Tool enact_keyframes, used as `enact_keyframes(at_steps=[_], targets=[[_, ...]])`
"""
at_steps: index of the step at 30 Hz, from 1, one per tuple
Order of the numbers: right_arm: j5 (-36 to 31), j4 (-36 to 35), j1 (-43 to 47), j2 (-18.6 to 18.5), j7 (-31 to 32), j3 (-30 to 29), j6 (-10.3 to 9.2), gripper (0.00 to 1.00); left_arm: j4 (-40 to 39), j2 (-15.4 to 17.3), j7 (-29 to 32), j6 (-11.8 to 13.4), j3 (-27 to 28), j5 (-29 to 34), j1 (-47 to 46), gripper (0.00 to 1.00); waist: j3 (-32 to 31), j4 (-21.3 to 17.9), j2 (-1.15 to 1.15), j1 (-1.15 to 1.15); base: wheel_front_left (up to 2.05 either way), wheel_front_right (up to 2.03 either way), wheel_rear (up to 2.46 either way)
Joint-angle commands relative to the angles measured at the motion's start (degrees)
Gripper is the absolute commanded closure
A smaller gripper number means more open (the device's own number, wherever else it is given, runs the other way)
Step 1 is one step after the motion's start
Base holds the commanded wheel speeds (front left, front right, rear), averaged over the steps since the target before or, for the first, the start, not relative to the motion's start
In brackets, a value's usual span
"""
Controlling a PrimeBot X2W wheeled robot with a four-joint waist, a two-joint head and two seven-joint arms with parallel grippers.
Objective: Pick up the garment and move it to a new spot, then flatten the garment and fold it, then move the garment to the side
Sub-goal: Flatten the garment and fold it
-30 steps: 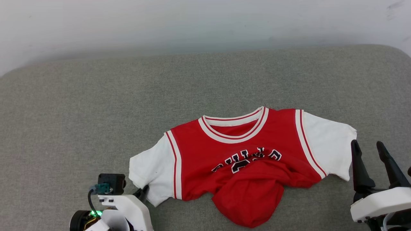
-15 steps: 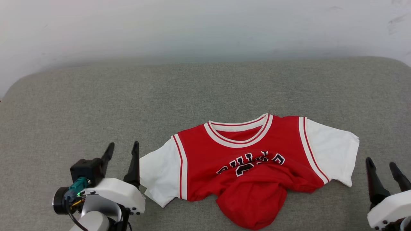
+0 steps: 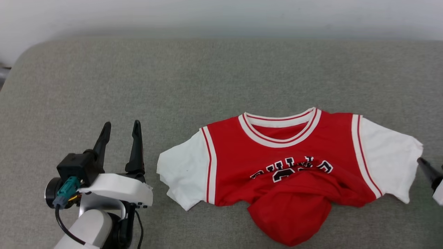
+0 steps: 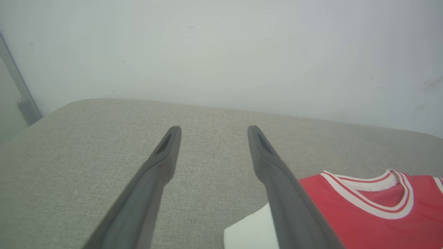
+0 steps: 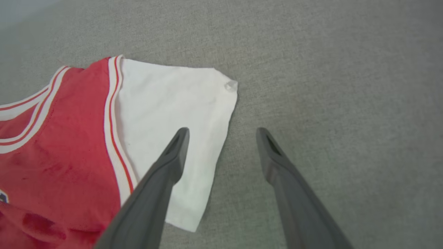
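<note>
Lying front-up on the grey bench [image 3: 104, 69], the garment [image 3: 287, 145] is sitting between the two grippers. One white sleeve [image 3: 183, 173] is just right of the left gripper [image 3: 122, 123], and the other is reaching beneath the right gripper's [image 5: 222, 130] inner finger. Its hem [image 3: 289, 214] is bunching up over the lettering [image 3: 294, 166]. Both grippers are hanging with fingers apart, holding nothing, likely flanking the shirt for flattening that rumpled hem.

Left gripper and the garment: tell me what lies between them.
Head view: a bare strip of grey cushion separates the open left gripper from the white sleeve of the garment; nothing lies on it.
</note>
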Motion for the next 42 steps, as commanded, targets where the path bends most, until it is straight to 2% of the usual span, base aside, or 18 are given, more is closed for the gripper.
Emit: enact_keyframes(at_steps=[1,9,12,15,16,17,18,23,26,30,34,39,42], targets=[[0.5,1.3,-2.4,-1.2,1.6,0.1,-0.04,0.0,-0.4,-0.5,-0.3,-0.4,0.1,0.6,-1.1,0.0,2.6,1.7,0.0,-0.01,0.0,0.0,0.0],[0.9,8.9,-11.8,-5.4,7.5,2.6,-0.04,0.0,-0.5,-1.9,-0.4,-1.8,0.6,2.1,-4.0,0.0,8.6,4.0,0.0,-0.01,0.0,0.0,0.0],[1.0,12.3,-13.1,-5.3,9.7,3.2,-0.04,0.0,0.0,-2.4,-0.4,-2.3,0.9,2.6,-4.7,0.0,9.9,4.2,0.0,-0.01,0.0,0.0,0.0],[1.0,15.5,-11.8,-3.4,13.6,4.0,-0.03,0.0,0.6,-2.6,-0.5,-2.7,1.3,2.8,-4.8,0.0,10.2,4.2,0.0,-0.01,0.0,0.0,0.0],[0.9,16.2,-11.2,-2.5,15.0,4.2,-0.03,0.11,0.9,-2.7,-0.5,-2.8,1.4,2.9,-4.7,0.0,10.2,4.2,0.0,-0.01,0.0,0.0,0.0],[0.6,16.5,-10.7,-1.8,15.8,4.6,-0.02,0.65,1.1,-2.8,-0.5,-2.9,1.5,2.9,-4.6,0.0,10.2,4.1,0.0,-0.01,0.0,0.0,0.0],[0.8,16.7,-10.4,-1.1,16.3,4.8,-0.02,1.0,1.4,-2.9,-0.5,-3.1,1.5,2.7,-4.4,0.0,10.1,4.0,0.0,-0.01,0.0,0.0,0.0],[0.6,14.2,-11.0,-2.1,14.2,4.9,-0.02,1.0,3.1,-2.4,0.9,-4.3,1.4,1.2,-3.6,0.0,8.7,3.2,0.0,-0.01,0.0,0.0,0.0],[0.1,11.8,-11.6,-3.3,11.6,4.4,-0.03,1.0,3.7,-1.6,4.9,-5.8,1.2,-1.4,-3.9,0.0,7.3,2.8,0.0,-0.01,0.0,0.0,0.0],[-0.2,8.4,-11.6,-3.4,8.4,3.9,-0.04,1.0,2.8,0.7,13.5,-9.2,0.9,-5.9,-6.9,0.0,5.1,2.1,0.0,-0.01,0.0,0.0,0.0],[-0.9,5.9,-10.2,-2.3,6.8,5.3,-0.04,1.0,3.2,3.9,25.4,-13.3,-0.9,-11.1,-9.0,0.0,3.3,0.6,0.0,-0.01,0.0,0.0,0.0],[-0.7,3.8,-9.6,-0.9,6.2,6.8,-0.04,1.0,5.8,7.2,37.9,-16.3,-4.2,-14.1,-12.1,0.0,3.5,-1.2,0.0,-0.01,0.0,0.0,0.0],[-0.4,3.4,-9.8,-0.4,5.6,7.5,-0.04,1.0,8.3,7.3,42.8,-17.8,-6.4,-14.9,-13.5,0.0,4.4,-2.0,0.0,-0.01,0.0,0.0,0.0]])
